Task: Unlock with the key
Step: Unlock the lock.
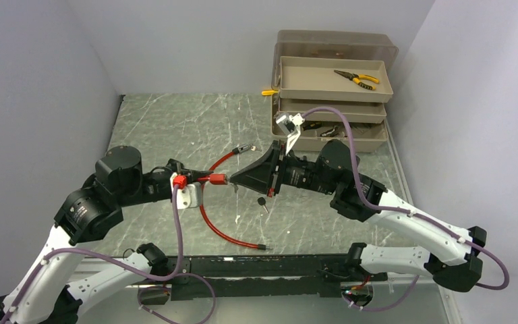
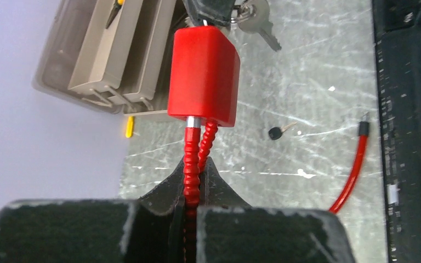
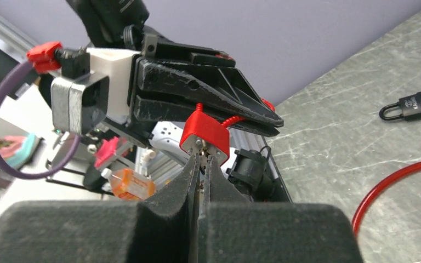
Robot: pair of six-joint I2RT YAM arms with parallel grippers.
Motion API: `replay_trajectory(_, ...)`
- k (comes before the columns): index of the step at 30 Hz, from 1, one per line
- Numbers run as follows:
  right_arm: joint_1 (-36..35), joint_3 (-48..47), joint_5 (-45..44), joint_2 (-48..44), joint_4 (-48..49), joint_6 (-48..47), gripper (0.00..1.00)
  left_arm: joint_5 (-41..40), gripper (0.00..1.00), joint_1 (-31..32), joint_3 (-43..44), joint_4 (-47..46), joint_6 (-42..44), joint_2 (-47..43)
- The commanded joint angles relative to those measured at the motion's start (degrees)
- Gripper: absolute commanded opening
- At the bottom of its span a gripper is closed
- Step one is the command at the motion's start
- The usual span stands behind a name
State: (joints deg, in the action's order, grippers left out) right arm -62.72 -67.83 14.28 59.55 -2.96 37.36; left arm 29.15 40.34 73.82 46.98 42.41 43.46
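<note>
**A:** Where is the lock right now?

**B:** The red lock body (image 1: 218, 179) hangs above the middle of the table (image 1: 175, 128), between the two arms. The left hand (image 2: 192, 178) is clamped on the ribbed cable ends (image 2: 193, 148) just below the body. The right hand (image 3: 202, 164) is closed at the body's opposite face, pinching what appears to be the key (image 2: 204, 22). Only a sliver of its blade shows, and a key bunch (image 2: 255, 16) dangles beside it.

**A:** So the turn is the step in hand?

**B:** It looks that way. The right hand should roll about the keyway's own line rather than swing sideways. The left hand needs a firm grip so the body cannot spin along with the key.

**A:** What could spoil it?

**B:** The ribbed ends look flexible, so the body may twist and soak up the turn. A slow roll with light inward pressure seems best. A loose key (image 1: 262, 202) lies just near of the hands and a black padlock (image 3: 411, 107) lies farther off. Neither is in the way.
</note>
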Motion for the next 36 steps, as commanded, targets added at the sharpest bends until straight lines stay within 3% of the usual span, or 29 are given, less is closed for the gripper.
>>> replay_trajectory(1,6.13,3.31,2.94,0.36,0.45,9.35,0.0,-1.06,0.0,0.83,1.75,-9.14,6.53,-2.02)
replay_trajectory(12,6.69,6.02,5.57,2.5,7.31,16.49,0.0,-9.85,0.0,3.3,-3.68,-18.41,9.88,-3.86)
replay_trajectory(19,7.19,9.07,8.66,0.94,14.52,19.25,0.0,-10.68,0.0,4.08,-4.6,-16.98,10.17,-3.65)
replay_trajectory(23,7.22,6.92,9.74,-0.82,11.26,12.42,0.0,-9.99,0.0,4.11,-3.14,-13.14,7.33,-2.64)
replay_trajectory(29,7.14,1.19,4.18,-4.74,-4.05,-5.79,0.43,-8.14,0.0,3.97,-1.84,-8.27,-2.95,-1.11)
replay_trajectory(32,7.2,0.13,2.63,-7.39,-6.79,-11.3,0.54,-6.37,0.0,3.98,-1.35,-6.99,-9.13,-0.58)
replay_trajectory(36,7.2,-0.08,3.32,-10.02,-6.89,-16.62,0.59,-1.41,0.0,3.43,-1.88,-5.77,-14.27,-0.31)
